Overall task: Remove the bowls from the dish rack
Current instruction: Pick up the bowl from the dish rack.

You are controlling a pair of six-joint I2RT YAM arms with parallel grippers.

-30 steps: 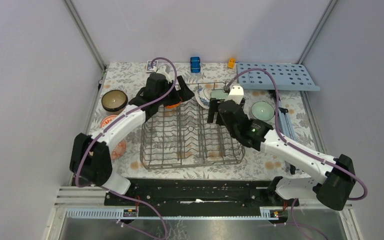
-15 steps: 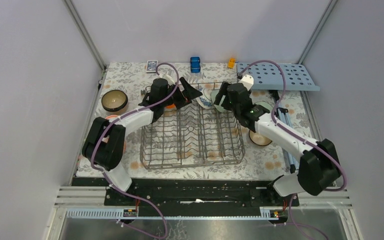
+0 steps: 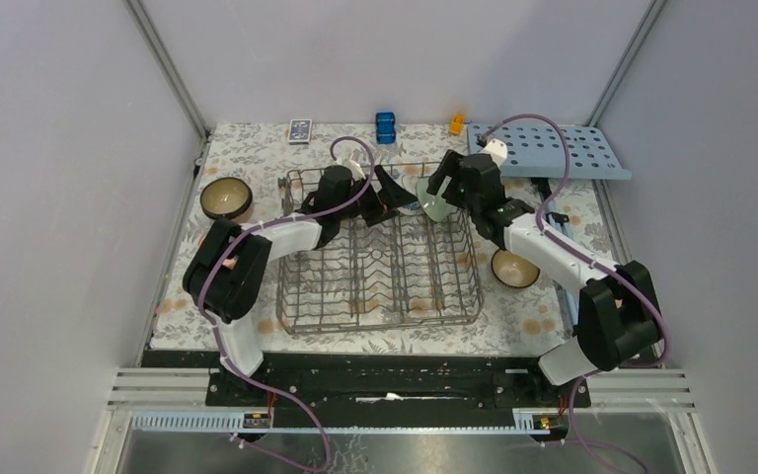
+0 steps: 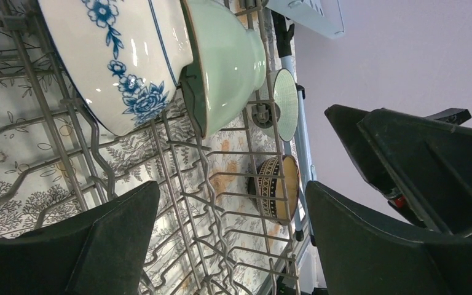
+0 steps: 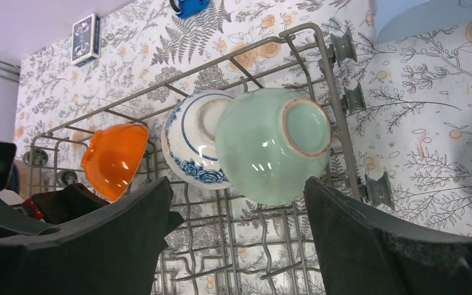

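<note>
**Step in hand:** approach for removal of the remaining bowls from the dish rack (image 3: 380,272).

**Location of the bowls:** three stand on edge in the far row of the rack; the orange bowl (image 5: 114,158) is at the left, the blue-and-white bowl (image 5: 193,144) is in the middle, and the pale green bowl (image 5: 270,144) is at the right, touching its neighbour; others sit on the counter (image 3: 257,143) outside the rack, including a dark brown bowl (image 3: 225,197) to the left and a patterned brown bowl (image 3: 513,269) to the right.

**Right gripper (image 5: 238,184):** jaws wide apart and holding nothing; they face the foot of the pale green bowl, which lies just ahead of the gap.

**Left gripper (image 4: 230,190):** jaws wide apart and holding nothing; they hang low over the rack wires, facing the blue-and-white bowl.

**Next move (judgement):** the right jaws need to straddle the rim of the pale green bowl, close firmly, and lift clear of the tines before travel to the counter; the two grippers are near each other, so one arm should act at a time; the glazed wall may slip under a shallow grip.
</note>
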